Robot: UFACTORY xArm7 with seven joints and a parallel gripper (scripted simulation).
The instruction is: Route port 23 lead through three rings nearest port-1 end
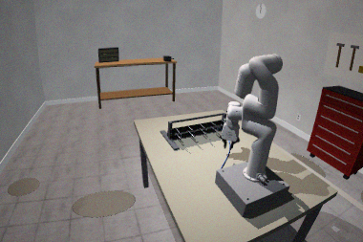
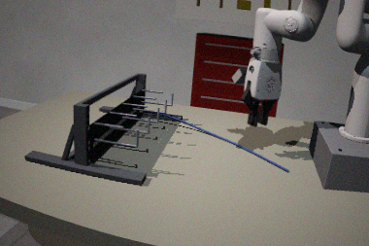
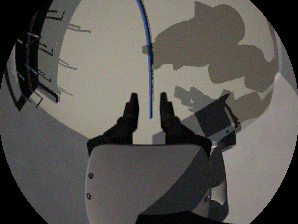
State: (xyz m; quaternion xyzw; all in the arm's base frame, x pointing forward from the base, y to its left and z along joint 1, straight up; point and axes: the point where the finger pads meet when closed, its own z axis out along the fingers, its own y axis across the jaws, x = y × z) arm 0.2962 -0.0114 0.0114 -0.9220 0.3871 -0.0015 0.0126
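Note:
The dark rack (image 2: 107,128) with the patch panel and the cable manager's rings stands on the table, also in the top view (image 1: 196,133) and at the left of the wrist view (image 3: 36,50). The blue lead (image 2: 228,143) runs from the rack's far end across the table to its free end (image 2: 287,170) near the robot base. It also shows in the wrist view (image 3: 148,50). My gripper (image 2: 257,123) hovers above the lead's outer part, fingers pointing down and partly apart, with nothing between them. In the wrist view (image 3: 149,112) the lead lines up between the fingertips, lower down.
The robot base (image 2: 340,158) sits on the table right of the lead's free end. A red tool cabinet (image 1: 341,128) stands behind the table. A wooden shelf table (image 1: 135,80) stands at the far wall. The table's front edge is close to the rack's foot (image 2: 84,168).

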